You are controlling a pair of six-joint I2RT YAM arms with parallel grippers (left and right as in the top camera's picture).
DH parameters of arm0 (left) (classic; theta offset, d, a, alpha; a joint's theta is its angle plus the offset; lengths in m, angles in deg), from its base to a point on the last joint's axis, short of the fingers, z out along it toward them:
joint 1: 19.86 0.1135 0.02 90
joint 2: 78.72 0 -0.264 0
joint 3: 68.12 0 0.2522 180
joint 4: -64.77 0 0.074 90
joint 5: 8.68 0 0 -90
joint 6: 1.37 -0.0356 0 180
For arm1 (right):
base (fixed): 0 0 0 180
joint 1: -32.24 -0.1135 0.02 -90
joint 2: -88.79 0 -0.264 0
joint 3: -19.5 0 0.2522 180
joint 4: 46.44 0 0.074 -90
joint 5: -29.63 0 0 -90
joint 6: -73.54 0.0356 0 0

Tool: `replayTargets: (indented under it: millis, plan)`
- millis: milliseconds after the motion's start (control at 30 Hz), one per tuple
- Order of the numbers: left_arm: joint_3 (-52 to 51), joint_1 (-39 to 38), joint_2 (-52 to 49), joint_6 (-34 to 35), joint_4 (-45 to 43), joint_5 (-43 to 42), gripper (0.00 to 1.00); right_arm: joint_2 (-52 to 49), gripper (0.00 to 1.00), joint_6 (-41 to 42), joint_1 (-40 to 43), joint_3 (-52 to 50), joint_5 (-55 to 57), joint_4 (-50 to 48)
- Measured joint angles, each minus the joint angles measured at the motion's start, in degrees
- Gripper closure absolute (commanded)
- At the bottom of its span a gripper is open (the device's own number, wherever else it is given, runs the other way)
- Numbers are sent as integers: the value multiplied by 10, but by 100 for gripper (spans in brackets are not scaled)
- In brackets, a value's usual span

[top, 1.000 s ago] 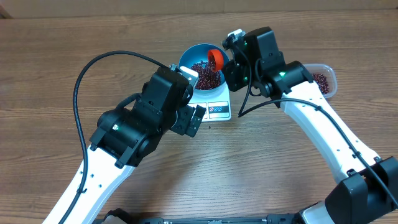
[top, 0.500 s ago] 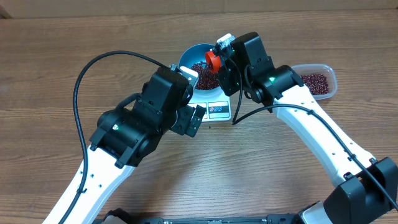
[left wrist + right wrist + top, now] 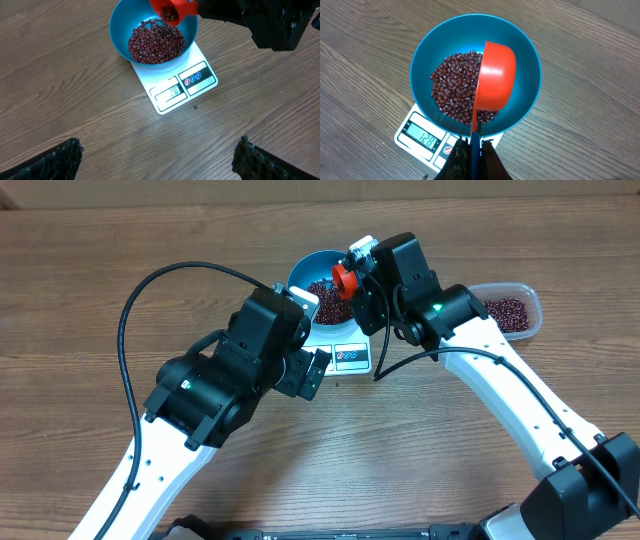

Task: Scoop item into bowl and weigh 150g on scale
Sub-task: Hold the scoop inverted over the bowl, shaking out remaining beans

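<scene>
Hanging nearest the robot over the wooden surface [image 3: 60, 90], the left fingers [image 3: 57, 162] are spread wide and hold nothing. Just beyond them sits the scale [image 3: 150, 77] with its display lit. The digits look short of the target, though they are small to read. The bowl [image 3: 525, 75] rests on the scale, with a heap of beans [image 3: 452, 90] in its bottom. Over the bowl, the right fingers [image 3: 464, 159] are pressed together on the handle of the red scoop [image 3: 495, 82], which is tilted on its side with a few beans left inside. Farthest off, the clear tub [image 3: 536, 308] holds more beans. The step in hand appears to be pouring. The next move likely calls for a gentle tip, then a smaller scoop from the tub, taken while watching the display so the weight is not overshot.
</scene>
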Motion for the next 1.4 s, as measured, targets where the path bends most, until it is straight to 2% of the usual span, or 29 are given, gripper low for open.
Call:
replayTargets:
  millis: [500,1400]
  plan:
    - [0,0,0,0,0,0,0,0,96,-73,-31,0,34,-15]
    - [0,0,0,0,0,0,0,0,97,-104,-31,0,49,-3]
